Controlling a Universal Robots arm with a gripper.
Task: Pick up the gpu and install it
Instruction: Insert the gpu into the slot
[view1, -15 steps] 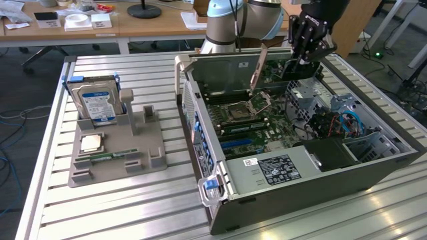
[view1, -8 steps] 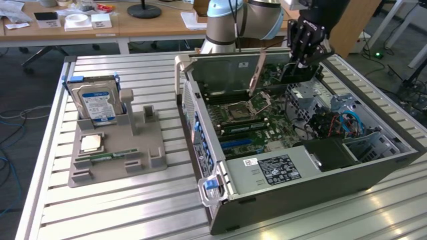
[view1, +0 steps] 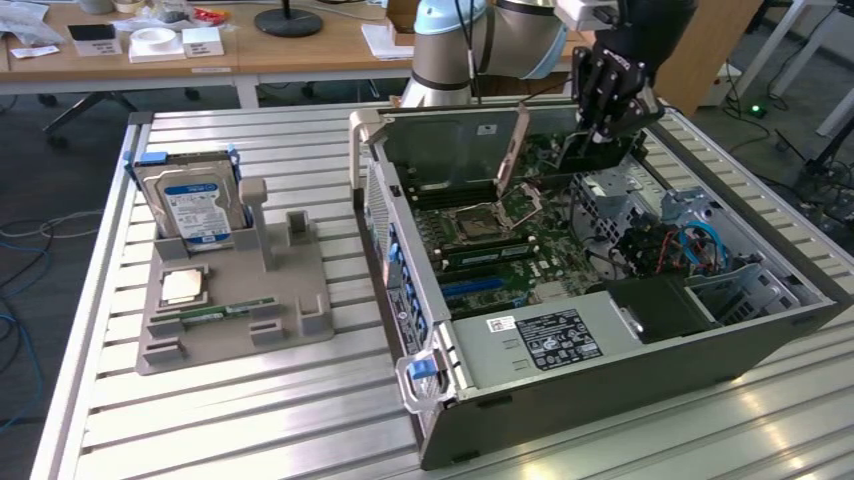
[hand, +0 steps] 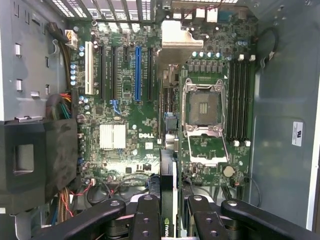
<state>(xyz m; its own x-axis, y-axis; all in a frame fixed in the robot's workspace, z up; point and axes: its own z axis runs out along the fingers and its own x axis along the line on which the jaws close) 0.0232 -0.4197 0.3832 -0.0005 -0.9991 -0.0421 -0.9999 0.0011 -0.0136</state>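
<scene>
Jaws are closed partway on the gpu (hand: 168, 220), one finger on each flat face. The card runs out edge-on between them, with a green logo showing on its near edge. In the exterior view the arm (view1: 481, 40) hangs over the open computer case (view1: 641, 350). The dark card sits under the fingers at about two o'clock from the empty CPU socket (view1: 474, 225), above the board and not touching it as far as I can tell. The long blue slot (view1: 470, 290) lies at about six o'clock from that socket, well apart from the card. No slot holds a card yet, so the install is not done.

At nine o'clock from the case, a grey fixture (view1: 287, 330) on the tabletop (view1: 267, 420) carries the hard drive (view1: 194, 205), standing upright, and a RAM stick (view1: 220, 312).

I judge the card to be stiff and fairly light, but fragile. The fan, the small parts on its faces and the contact edge would all suffer from pinching or knocks. A hold across the flat faces near the upper edge, as here, looks sound, provided the fingers keep clear of the fan and the contact strip. Smooth faces could slip if it meets the slot at a tilt.
</scene>
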